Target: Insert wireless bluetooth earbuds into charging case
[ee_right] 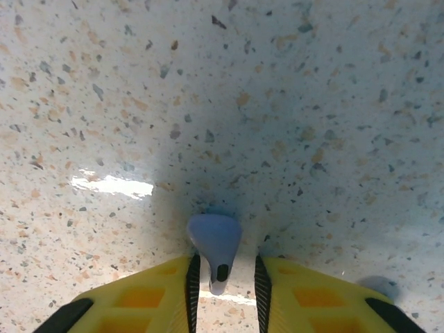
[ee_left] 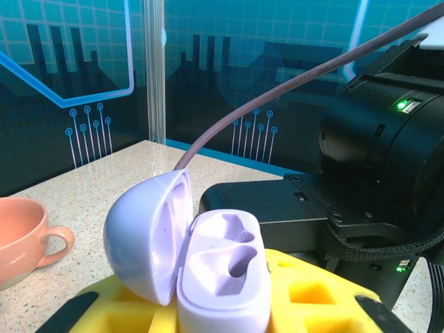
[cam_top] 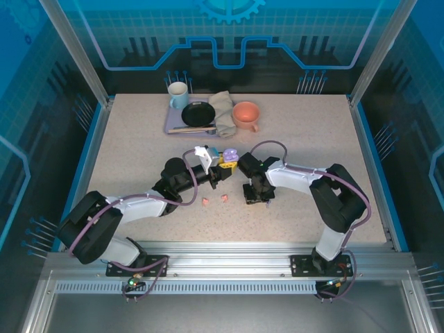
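Blue-lit panels wall in a speckled beige table, with both arms reaching from its near edge toward the middle. At the middle of the far edge a tray carries a pale mug, a black pan and a folded cloth, and a coral cup stands just beside it to the right. The left arm angles in from the near left corner. Its left gripper is clenched on the lilac charging case, which sits upright between the yellow fingers with its lid swung open to the left and both moulded wells bare. The right arm bends in from the near right corner, and its right gripper points straight down at the table near the centre, close beside the left one. One lilac earbud lies between its jaws at the tips, seemingly resting on the table. The jaws stand wider than the bud, released: it sits against the left black pad, and a clear gap shows before the other pad. Two coral-pink earbuds lie on the bare table just nearer than the left gripper, a little apart from each other and clear of both sets of jaws.
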Motion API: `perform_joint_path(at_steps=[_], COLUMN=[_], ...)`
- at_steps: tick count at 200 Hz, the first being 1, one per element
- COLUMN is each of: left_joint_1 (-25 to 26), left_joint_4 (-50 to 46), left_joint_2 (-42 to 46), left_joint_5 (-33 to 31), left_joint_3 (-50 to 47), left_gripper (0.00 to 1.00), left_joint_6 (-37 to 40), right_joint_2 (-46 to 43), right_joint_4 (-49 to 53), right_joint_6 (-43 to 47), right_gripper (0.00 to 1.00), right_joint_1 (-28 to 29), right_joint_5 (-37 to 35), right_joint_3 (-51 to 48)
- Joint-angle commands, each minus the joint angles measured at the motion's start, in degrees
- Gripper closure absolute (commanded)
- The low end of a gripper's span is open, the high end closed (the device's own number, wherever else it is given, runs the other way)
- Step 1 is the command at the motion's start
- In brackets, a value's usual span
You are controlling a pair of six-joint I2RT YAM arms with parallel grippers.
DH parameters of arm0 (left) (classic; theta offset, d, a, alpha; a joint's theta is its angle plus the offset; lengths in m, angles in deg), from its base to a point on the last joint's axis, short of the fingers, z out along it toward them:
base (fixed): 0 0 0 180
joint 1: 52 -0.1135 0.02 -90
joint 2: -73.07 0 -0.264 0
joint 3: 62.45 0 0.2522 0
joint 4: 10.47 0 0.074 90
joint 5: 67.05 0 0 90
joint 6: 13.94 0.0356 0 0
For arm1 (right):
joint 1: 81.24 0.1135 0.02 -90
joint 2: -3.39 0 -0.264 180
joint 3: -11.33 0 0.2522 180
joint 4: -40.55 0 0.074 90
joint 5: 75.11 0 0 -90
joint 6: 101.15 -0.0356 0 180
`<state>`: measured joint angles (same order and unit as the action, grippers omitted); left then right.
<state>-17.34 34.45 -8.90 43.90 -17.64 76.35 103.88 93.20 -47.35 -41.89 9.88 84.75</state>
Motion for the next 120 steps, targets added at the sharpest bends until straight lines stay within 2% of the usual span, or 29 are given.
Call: perform_joint_path(at_steps=[1, 33, 60, 120], left_joint_1=[0.0, -0.1, -0.1, -0.1], left_joint_4=[0.9, 1.3, 1.8, 2.2], left_joint_2=[1.8, 1.9, 1.7, 1.8], left_joint_5=[1.6, 1.4, 1.3, 1.1], left_joint_3=[1.6, 1.4, 1.4, 1.1], left_gripper=[1.00, 1.00, 1.00, 1.00], left_joint_6=[0.4, 0.5, 0.4, 0.5], right_joint_2=[-1.0, -2.1, -2.0, 1.0], right_joint_4=[2.5, 1.2, 1.1, 5.2], right_joint_6=[-2.8, -9.2, -13.0, -13.0], right_gripper=[0.69, 0.67, 0.66, 0.66], right_joint_1=[0.0, 0.0, 0.0, 0.0], right_joint_5=[0.9, 2.3, 0.6, -3.4], right_joint_3=[1.5, 2.3, 3.5, 6.0])
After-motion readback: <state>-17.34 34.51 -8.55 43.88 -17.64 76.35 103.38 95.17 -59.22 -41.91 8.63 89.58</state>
